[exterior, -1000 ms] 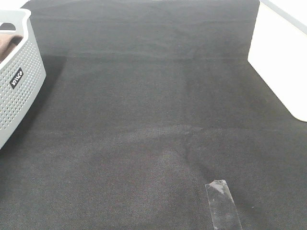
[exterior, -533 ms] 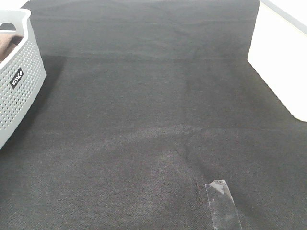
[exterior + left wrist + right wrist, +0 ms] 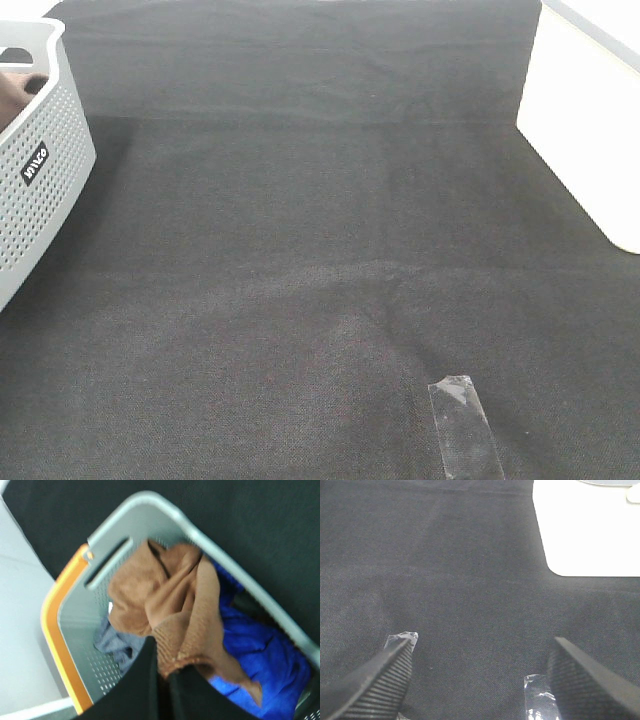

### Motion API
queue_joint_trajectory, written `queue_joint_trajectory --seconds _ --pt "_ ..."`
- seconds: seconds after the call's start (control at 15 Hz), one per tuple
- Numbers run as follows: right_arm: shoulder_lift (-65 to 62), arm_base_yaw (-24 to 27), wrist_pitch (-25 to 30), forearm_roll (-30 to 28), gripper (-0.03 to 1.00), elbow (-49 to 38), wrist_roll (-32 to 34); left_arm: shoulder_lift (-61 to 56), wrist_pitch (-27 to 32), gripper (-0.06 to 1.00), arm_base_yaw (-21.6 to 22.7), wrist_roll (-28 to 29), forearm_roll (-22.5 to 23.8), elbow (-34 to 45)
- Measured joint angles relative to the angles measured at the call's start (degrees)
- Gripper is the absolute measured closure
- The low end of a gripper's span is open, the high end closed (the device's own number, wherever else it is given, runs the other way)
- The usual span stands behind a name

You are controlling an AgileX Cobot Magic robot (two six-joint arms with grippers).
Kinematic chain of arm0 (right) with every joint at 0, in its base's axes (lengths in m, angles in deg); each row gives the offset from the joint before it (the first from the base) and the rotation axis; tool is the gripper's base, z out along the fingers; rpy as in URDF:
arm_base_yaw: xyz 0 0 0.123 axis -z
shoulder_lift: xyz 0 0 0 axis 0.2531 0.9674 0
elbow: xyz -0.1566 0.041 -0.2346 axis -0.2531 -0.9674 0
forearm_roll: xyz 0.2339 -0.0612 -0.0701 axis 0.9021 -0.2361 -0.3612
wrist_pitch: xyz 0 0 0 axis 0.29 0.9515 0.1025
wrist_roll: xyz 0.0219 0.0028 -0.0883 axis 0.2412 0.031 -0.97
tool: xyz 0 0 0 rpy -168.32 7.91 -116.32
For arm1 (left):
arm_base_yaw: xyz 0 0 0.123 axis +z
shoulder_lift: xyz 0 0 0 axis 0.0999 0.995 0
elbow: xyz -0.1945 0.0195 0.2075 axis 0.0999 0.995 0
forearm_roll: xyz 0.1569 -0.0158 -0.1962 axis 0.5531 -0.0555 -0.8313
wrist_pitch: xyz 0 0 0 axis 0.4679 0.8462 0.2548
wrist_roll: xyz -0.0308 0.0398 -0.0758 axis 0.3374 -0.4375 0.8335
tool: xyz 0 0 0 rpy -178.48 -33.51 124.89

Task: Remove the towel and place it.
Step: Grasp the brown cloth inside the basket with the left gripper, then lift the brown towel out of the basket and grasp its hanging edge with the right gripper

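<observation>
In the left wrist view the brown towel [image 3: 170,595] hangs bunched over the open grey basket [image 3: 150,505]. My left gripper [image 3: 164,672] is shut on the towel's lower fold, with its black fingers pressed together. The towel's loose end trails onto the blue cloth [image 3: 250,650] inside the basket. In the exterior view the same basket [image 3: 40,150] stands at the left edge, and brown cloth shows in its opening. My right gripper [image 3: 481,644] hangs open above the black table cloth [image 3: 460,570], holding nothing.
A grey cloth [image 3: 112,642] also lies in the basket, and an orange rim [image 3: 55,630] runs along one of the basket's sides. Clear tape [image 3: 463,425] is stuck on the black cloth near the front. A white box stands at the right.
In the exterior view the brown cloth seen in the basket's opening has shifted a little. Nothing else has moved.
</observation>
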Motion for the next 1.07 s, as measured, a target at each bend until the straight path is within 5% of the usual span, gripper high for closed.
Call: queue_joint_trajectory --seconds 0.33,0.6,1.07 --pt "0.8 0.0 -2.6 3.7 0.28 1.0 -4.6 -7.4 -3.7 0.94 -8.4 4.2 -0.5 0.0" --pt "14.2 0.0 -12.8 24.2 0.28 1.9 -27.4 -11.1 -7.7 0.94 -19.2 9.1 2.9 -0.6" --pt "45.2 0.0 -15.5 68.1 0.28 1.9 -82.4 -11.1 -10.6 0.94 -30.0 14.7 6.2 -1.1"
